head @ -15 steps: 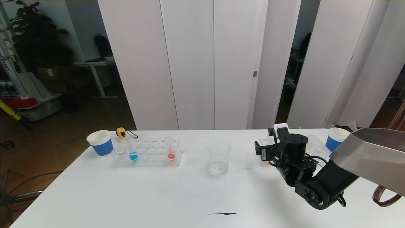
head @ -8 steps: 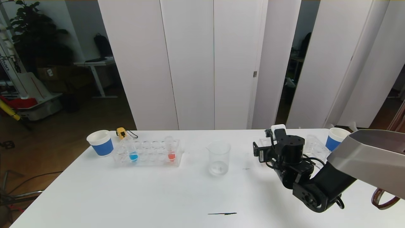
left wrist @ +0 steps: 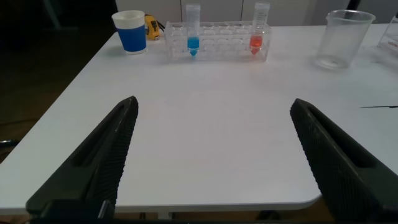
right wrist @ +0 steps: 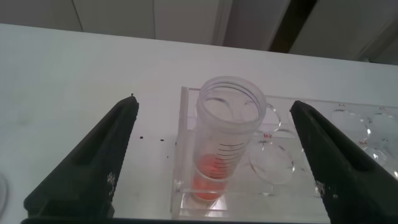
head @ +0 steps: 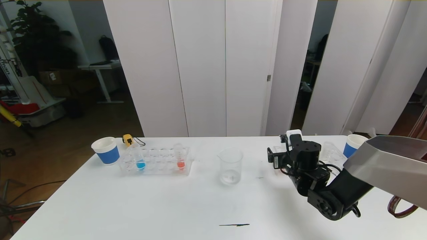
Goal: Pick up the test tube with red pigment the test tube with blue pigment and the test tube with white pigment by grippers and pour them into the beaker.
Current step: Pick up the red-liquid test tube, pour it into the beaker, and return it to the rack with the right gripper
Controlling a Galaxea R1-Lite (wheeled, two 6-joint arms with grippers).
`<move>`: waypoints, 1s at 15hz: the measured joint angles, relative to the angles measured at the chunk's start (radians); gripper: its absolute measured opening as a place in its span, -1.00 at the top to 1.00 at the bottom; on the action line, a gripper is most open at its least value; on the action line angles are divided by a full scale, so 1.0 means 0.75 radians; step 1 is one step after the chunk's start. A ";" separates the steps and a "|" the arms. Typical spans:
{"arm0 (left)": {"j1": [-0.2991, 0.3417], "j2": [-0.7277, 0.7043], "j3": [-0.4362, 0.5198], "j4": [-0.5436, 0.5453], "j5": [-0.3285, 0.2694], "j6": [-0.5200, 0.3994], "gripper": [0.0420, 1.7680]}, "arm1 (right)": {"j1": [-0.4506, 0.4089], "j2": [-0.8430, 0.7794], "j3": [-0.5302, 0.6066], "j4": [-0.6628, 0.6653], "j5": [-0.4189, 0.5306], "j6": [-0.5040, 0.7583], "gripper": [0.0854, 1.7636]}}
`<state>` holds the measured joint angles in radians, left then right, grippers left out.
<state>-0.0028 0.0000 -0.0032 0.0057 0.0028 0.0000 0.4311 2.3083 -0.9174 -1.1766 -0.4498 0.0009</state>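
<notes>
From the head camera you see the right gripper [head: 283, 154] reaching toward the clear rack [head: 328, 154] on the right side of the white table [head: 166, 206], with the beaker [head: 230, 165] standing near the middle. On the left, a second rack [head: 156, 161] holds the test tube with blue pigment [head: 140, 160] and a red-orange tube [head: 180, 159], between a blue-and-white paper cup [head: 106, 150] and the beaker; another cup [head: 353, 144] sits at the far right. White folding panels [head: 206, 66] close off the back, with a dim room and a plant beyond.

Looking through the left wrist camera, your left gripper [left wrist: 214, 155] is spread wide and empty, hanging at the near edge of the table, well apart from the blue tube [left wrist: 193, 31].

On the right wrist camera, the fingers [right wrist: 102, 165] are released wide, with a red-pigment tube [right wrist: 225, 140] upright in the corner hole of its rack [right wrist: 273, 186], centred between them. Keep that centring, come in level, and close on the tube's upper part above the rack before lifting straight up, so you don't drag the rack. No white tube shows in any view.
</notes>
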 joint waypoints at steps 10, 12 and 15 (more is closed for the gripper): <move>0.001 0.000 0.000 0.001 -0.001 0.000 -0.98 | -0.005 0.034 -0.042 0.004 0.025 -0.007 0.40; 0.001 0.000 0.000 0.000 0.000 0.000 -0.98 | -0.005 0.034 -0.042 0.004 0.027 -0.003 0.40; 0.001 0.000 0.000 0.000 0.000 0.000 -0.98 | -0.007 0.034 -0.042 0.003 0.028 -0.003 0.40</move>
<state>-0.0023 0.0000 -0.0032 0.0057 0.0028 0.0000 0.4257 2.3340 -0.9491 -1.1747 -0.4289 -0.0013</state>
